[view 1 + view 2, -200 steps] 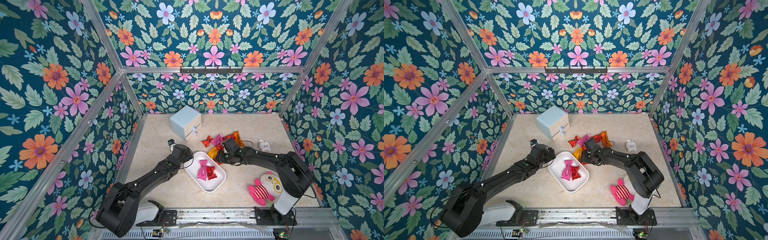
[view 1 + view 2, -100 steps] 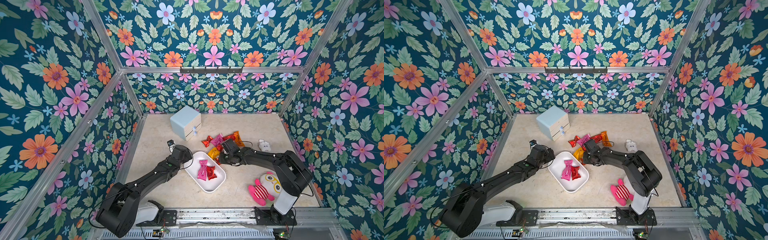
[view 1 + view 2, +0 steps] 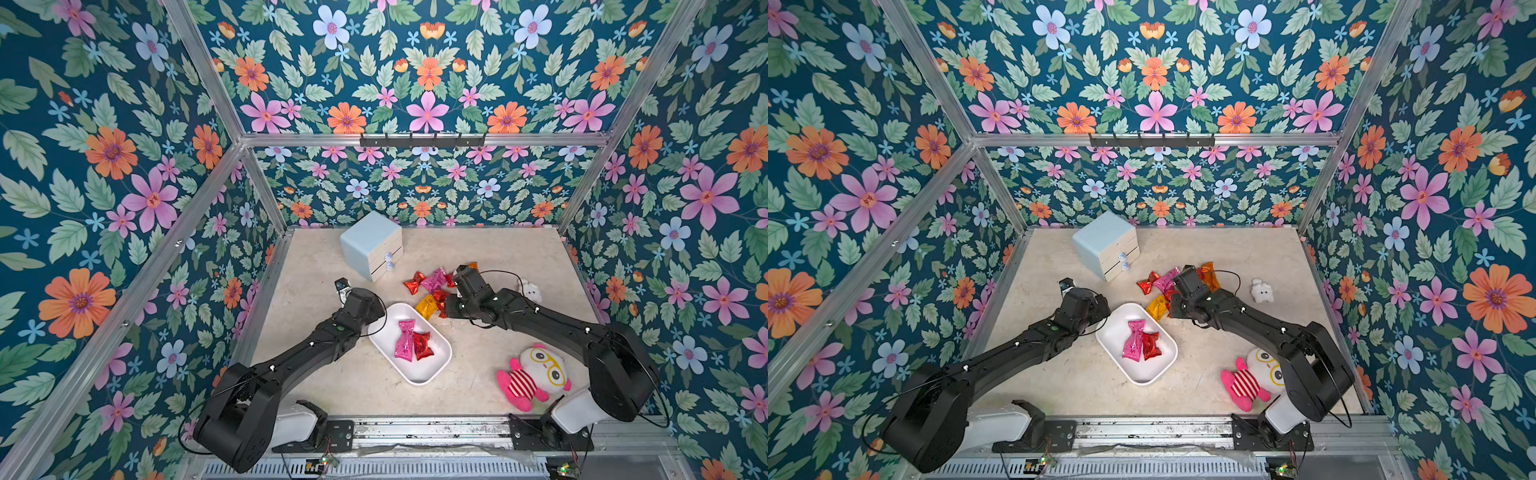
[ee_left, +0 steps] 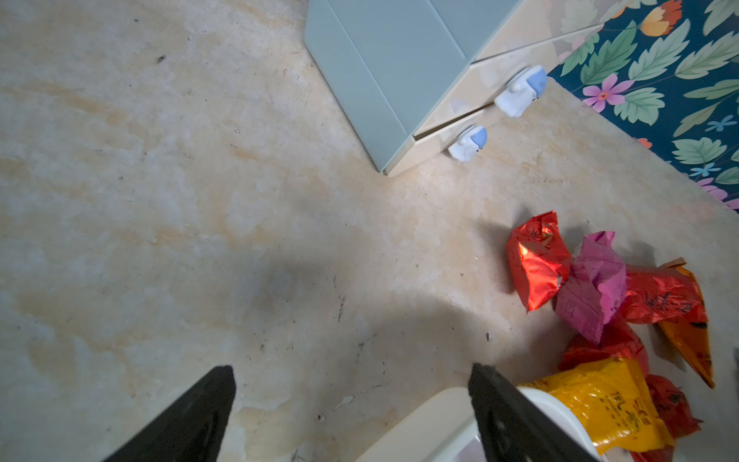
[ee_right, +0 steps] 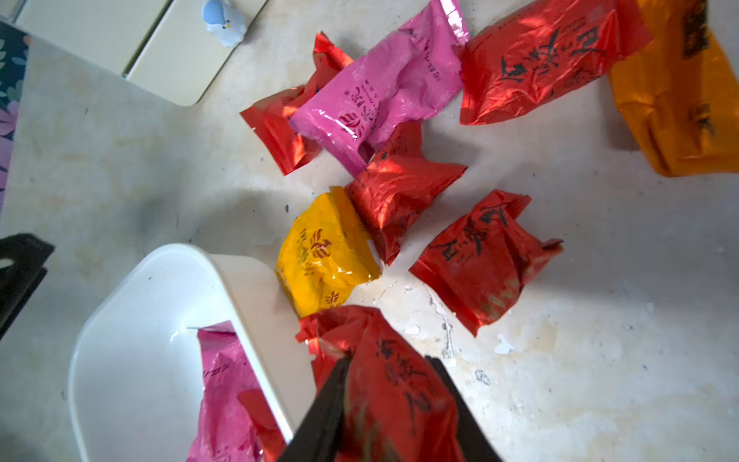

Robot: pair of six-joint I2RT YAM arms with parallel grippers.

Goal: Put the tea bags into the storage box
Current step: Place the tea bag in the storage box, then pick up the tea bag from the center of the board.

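Observation:
The storage box is a shallow white tray in mid-floor, holding a pink tea bag and a red tea bag. Several loose tea bags in red, pink and yellow lie just behind its far right corner. My right gripper is shut on a red tea bag right beside the box rim; I cannot tell whether the bag is off the floor. My left gripper stands open with nothing in it, over bare floor at the box's far left corner.
A pale blue drawer unit stands at the back, to the left of the pile. A small white plush lies behind my right arm. A pink-and-white plush toy lies at the front right. Floral walls close in three sides.
My right gripper has closed its jaws on a red tea bag at the near edge of the pile. The left arm has hardly moved.

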